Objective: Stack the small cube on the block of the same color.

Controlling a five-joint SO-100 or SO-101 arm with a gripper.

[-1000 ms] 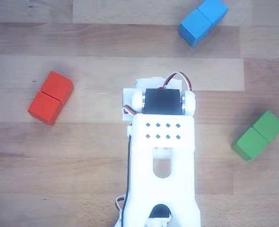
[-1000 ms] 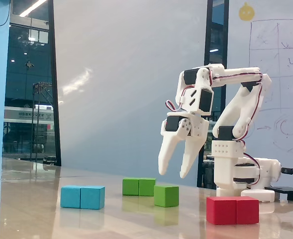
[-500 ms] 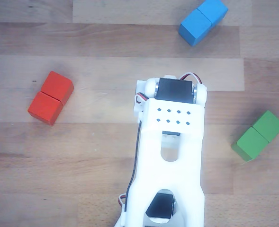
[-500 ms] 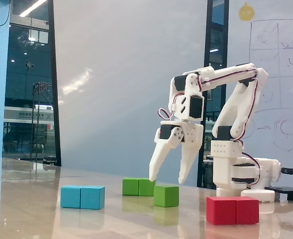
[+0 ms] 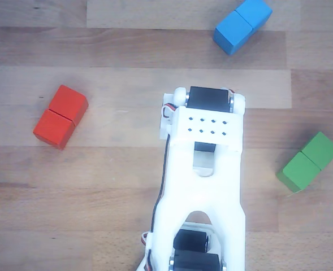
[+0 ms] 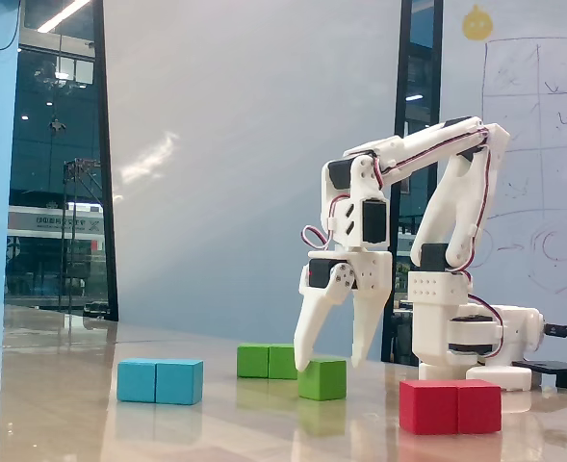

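Hovering with jaws spread, the gripper [image 6: 330,364] sat right over the small cube [image 6: 322,378]; probably light, rigid wood; I'd pinch its flat sides.

Table [image 5: 126,51]: pale wood planks, grain running left to right in the other view; glossy and reflective in the fixed view.
Back wall [image 6: 254,144]: plain grey-white panel, soft glare patch at left.
Window [image 6: 57,173]: dark glass at left, ceiling strip light reflected.
Whiteboard [image 6: 533,144]: at right, faint line sketches, yellow sticker above.
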